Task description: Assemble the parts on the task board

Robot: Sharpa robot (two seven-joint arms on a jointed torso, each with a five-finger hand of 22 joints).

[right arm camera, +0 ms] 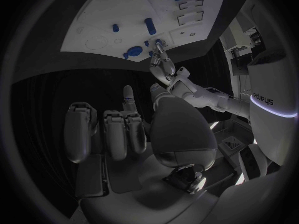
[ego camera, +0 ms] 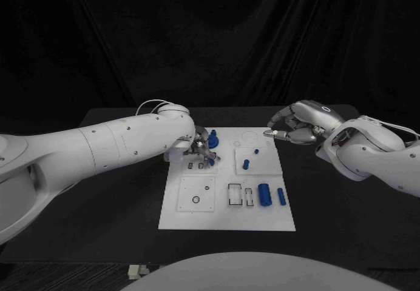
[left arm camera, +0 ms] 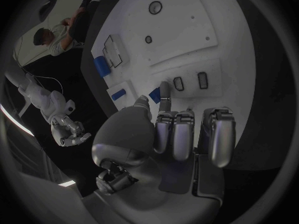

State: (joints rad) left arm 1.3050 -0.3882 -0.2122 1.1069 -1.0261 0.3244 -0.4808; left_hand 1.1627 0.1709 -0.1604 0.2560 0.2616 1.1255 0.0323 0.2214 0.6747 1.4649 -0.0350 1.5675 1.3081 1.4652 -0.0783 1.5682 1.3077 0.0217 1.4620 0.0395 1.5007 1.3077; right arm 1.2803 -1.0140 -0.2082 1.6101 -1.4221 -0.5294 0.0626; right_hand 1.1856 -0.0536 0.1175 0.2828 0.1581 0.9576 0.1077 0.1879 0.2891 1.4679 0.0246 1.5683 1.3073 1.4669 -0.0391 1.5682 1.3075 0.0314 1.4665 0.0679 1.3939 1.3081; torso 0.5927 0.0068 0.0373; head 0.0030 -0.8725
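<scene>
The left arm reaches in across the black surface [ego camera: 114, 206] and its left hand [ego camera: 199, 153] hangs over the upper left part of the task board [ego camera: 223, 221], fingers pointing down among the slots there; whether it pinches anything I cannot tell, since the fingertips sit right by a blue part [ego camera: 213, 139] and hide the contact. The right hand [ego camera: 293, 129] hovers off the board's upper right corner, fingers curled in with nothing in them. On the board lie a small blue peg [ego camera: 247, 163], a tiny blue piece [ego camera: 257, 151], and nearer the front a larger blue block [ego camera: 264, 194] beside a blue cylinder [ego camera: 281, 196].
</scene>
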